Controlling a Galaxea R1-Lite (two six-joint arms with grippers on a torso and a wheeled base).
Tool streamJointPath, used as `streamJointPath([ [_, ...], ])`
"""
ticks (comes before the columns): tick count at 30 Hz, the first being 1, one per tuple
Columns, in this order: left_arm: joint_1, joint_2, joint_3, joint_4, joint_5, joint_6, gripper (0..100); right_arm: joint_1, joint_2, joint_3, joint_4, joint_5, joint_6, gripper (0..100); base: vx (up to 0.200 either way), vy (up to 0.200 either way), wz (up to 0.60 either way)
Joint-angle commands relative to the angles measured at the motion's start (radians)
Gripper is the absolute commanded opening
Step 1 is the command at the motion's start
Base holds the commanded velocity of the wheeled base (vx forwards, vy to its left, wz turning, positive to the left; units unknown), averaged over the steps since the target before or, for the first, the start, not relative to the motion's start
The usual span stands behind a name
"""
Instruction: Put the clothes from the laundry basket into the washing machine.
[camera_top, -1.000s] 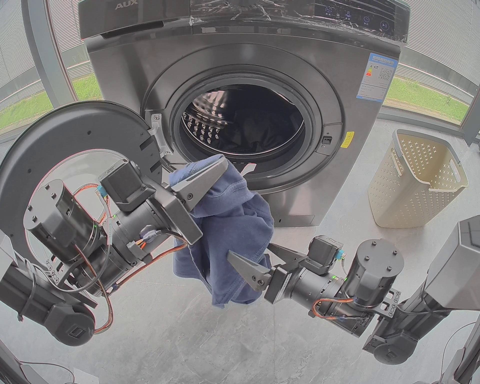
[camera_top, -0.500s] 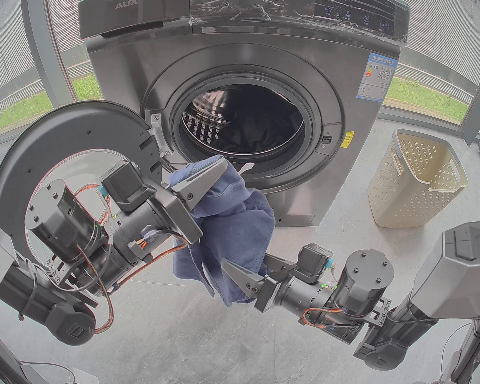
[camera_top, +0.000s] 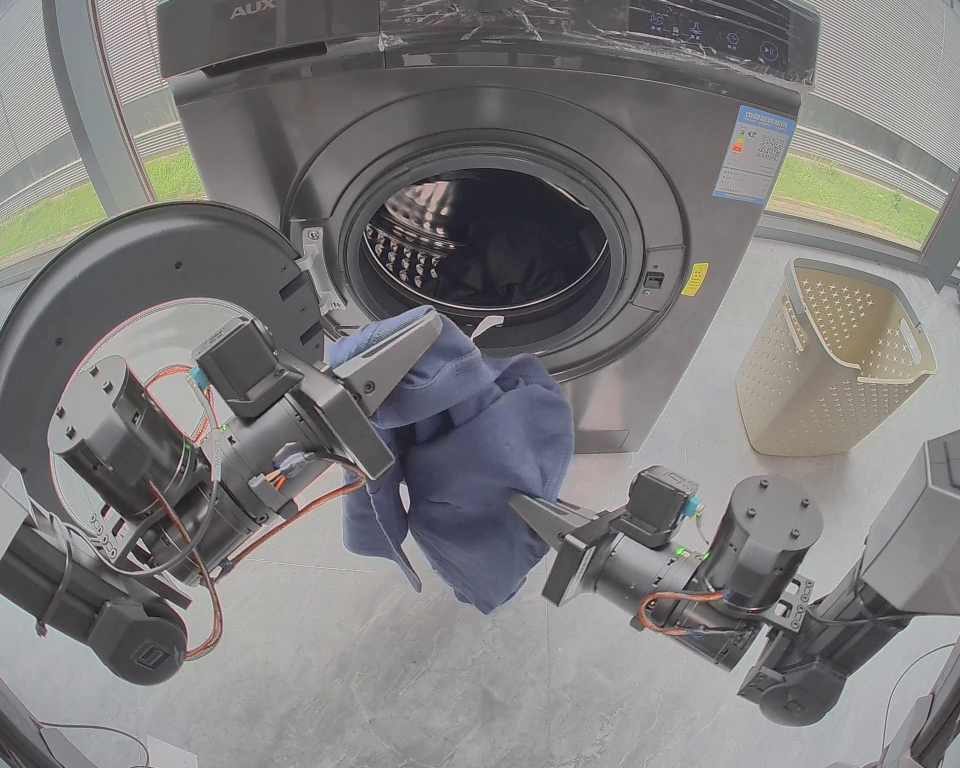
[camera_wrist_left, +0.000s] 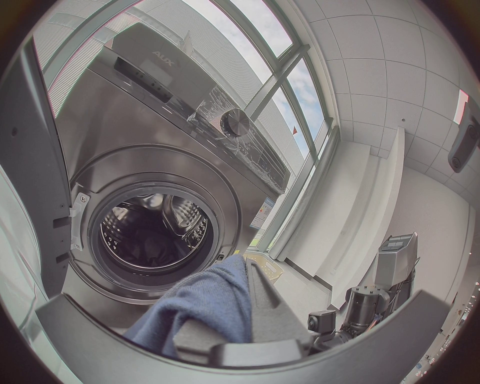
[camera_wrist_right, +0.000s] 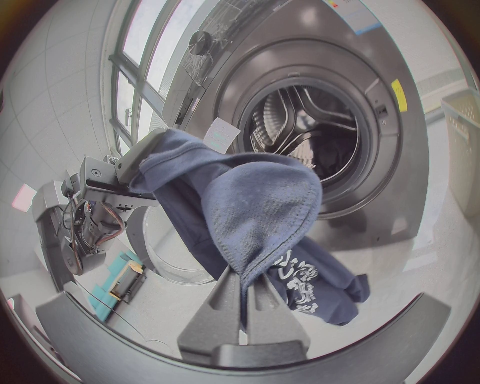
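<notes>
Grip comes first: our left gripper (camera_top: 405, 350) is clenched on the upper bunch of the blue shirt (camera_top: 480, 450). Our right gripper (camera_wrist_right: 245, 295) is clamped on a fold lower down, with the cloth pinched between its fingers. Between the two the shirt hangs in the air as a hump, and a printed tail droops below it toward the floor (camera_top: 330, 670). The shirt sits just in front of the lower rim of the washing machine (camera_top: 700, 130), clear of the drum opening (camera_top: 490, 240). The door (camera_top: 130, 270) stands swung wide beside our left arm. Something dark lies inside the drum. The laundry basket (camera_top: 840, 360) stands on the floor to the right of the machine, well apart from the shirt.

We judge the step in hand to be unloading the shirt. To do it well, we should lift both grips above the basket's rim and carry the hump over its opening. We should release only once the drooping tail is inside, so nothing drapes over the rim.
</notes>
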Motion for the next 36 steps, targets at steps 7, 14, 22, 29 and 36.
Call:
streamJointPath([
  [7,0.03,-0.008,-0.009,-0.001,0.0,-0.002,0,-0.134,-0.144,0.074,0.065,0.002,-0.131,0,0.0,0.0,0.0],
  [14,0.024,-0.016,-0.008,-0.001,0.002,-0.002,0,-0.222,-0.139,0.041,0.076,0.019,-0.186,0,0.0,0.0,0.0],
  [22,0.023,-0.032,-0.009,-0.001,0.002,-0.002,0,-0.352,-0.141,0.028,0.078,0.067,-0.203,0,0.0,0.0,0.0],
  [29,0.016,-0.039,-0.005,-0.001,0.0,0.0,0,-0.387,-0.134,0.026,0.075,0.076,-0.227,0,0.0,0.0,0.0],
  [36,0.0,-0.04,0.006,-0.001,0.0,0.001,0,-0.369,-0.139,0.017,0.075,0.076,-0.241,100,0.0,0.0,0.0],
])
